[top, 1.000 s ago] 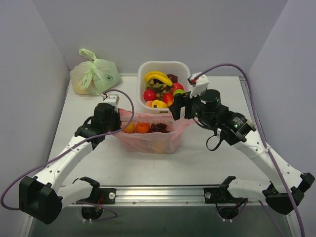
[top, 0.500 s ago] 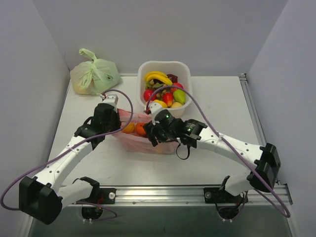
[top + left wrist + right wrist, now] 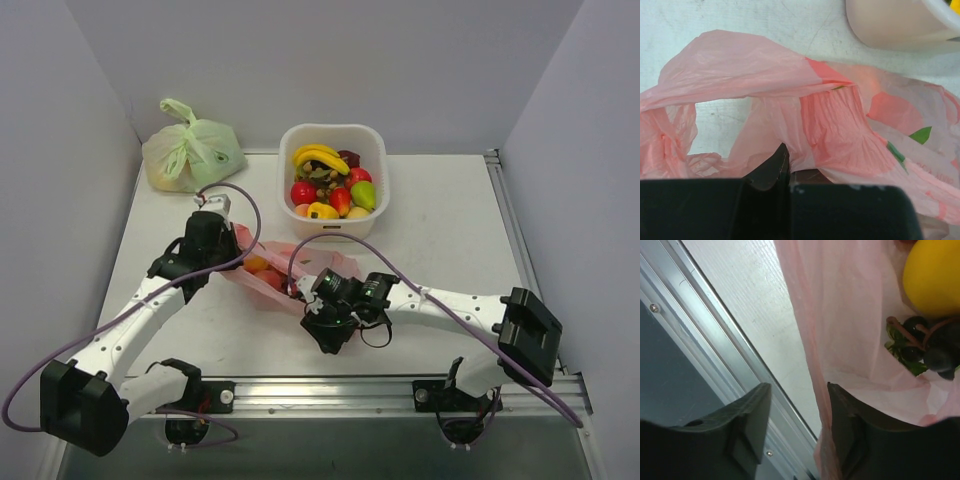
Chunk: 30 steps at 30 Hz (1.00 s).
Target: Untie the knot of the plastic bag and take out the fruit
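Pink translucent plastic bag [image 3: 342, 266] stands partly open on the white desk [image 3: 440, 220], just on the near side of the white plastic basket [image 3: 335, 131], which is heaped with bananas, apples and other toy fruit; bag and basket are close but apart. A round orange fruit [image 3: 256, 264] shows at the bag's end lying near-left of the basket, with a reddish one just beside it. The left pincer [image 3: 789, 166] sits at that same end: its two black fingers stand close together, with pink film gathered between them and draped over one, so it has the bag's edge nipped. A thin pink handle loop [image 3: 715, 107] arches open beyond it, and at the loop's left is a bunched twist [image 3: 662, 142]; whether that is a knot I cannot tell. The right pincer [image 3: 799, 390] hangs farther from the basket, past the bag's near edge and above the aluminium rail [image 3: 685, 340]; its fingers are about half open and clamp nothing, though the bag's film hangs down close against one of them. Inside the film there lie a dark purple grape bunch [image 3: 927, 347] and a smooth yellow fruit [image 3: 935, 275], touching. A tied pale green bag [image 3: 190, 152] sits left of the basket, well apart
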Each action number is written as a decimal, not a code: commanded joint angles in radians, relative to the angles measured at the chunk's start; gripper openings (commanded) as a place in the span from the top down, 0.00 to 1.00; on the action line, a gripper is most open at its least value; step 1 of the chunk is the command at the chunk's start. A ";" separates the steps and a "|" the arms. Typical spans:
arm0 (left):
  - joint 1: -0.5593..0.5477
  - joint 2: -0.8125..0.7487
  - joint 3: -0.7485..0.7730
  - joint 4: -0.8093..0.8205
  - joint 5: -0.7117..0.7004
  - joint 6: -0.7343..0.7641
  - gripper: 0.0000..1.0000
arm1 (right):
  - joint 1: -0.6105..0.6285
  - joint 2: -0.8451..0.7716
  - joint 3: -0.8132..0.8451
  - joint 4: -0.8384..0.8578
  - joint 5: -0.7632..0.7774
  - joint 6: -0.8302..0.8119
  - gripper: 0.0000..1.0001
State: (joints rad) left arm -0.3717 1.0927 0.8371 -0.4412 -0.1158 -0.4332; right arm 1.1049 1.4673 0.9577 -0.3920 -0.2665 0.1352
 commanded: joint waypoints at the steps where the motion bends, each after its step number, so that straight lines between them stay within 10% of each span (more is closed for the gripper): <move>1: 0.013 -0.022 -0.038 0.016 0.063 0.019 0.95 | -0.005 -0.088 0.065 -0.099 0.021 -0.011 0.48; 9: 0.001 -0.082 -0.102 0.001 0.111 0.080 0.69 | -0.068 -0.104 0.245 -0.082 0.156 0.009 0.34; 18: -0.044 -0.094 -0.108 0.013 0.113 0.119 0.45 | -0.188 -0.007 0.194 0.068 0.196 0.069 0.55; 30: -0.331 -0.119 -0.119 -0.033 -0.028 0.162 0.27 | -0.395 0.008 0.082 0.153 0.563 0.307 0.48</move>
State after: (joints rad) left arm -0.6712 1.0077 0.7147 -0.4648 -0.0971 -0.2924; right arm 0.7460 1.5032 1.0569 -0.2718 0.1761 0.3450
